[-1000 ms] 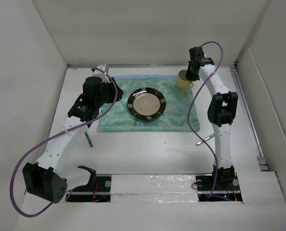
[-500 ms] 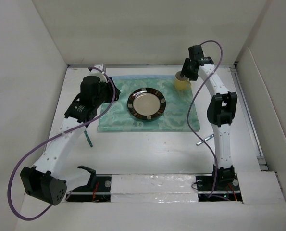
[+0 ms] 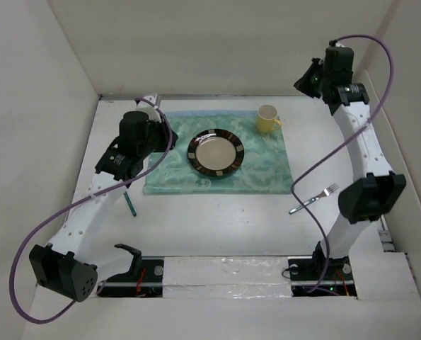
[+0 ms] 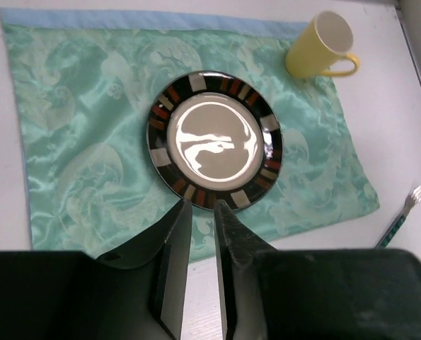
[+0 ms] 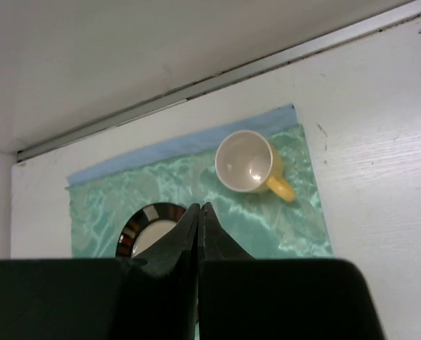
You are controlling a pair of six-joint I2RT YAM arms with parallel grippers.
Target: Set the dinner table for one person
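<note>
Lifted off the yellow mug point(image 3: 268, 118), the right hand point(image 5: 198, 209) hangs shut, empty; the left hand point(image 4: 198, 207) hovers slightly parted, empty. The fork point(image 3: 313, 200) lies diagonally on the worktop point(image 3: 217, 227) right of the mat point(image 3: 267, 170), nearer the right arm point(image 3: 359, 142).

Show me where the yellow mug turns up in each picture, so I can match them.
Top external: yellow mug upper right of centre, at the green mat's far right corner.
Left wrist: yellow mug top right, at the mat's corner.
Right wrist: yellow mug near the centre, seen from above.
Shared landmark: the striped-rim plate, mid-mat in all three, partly hidden behind the fingers in the right wrist view.
</note>
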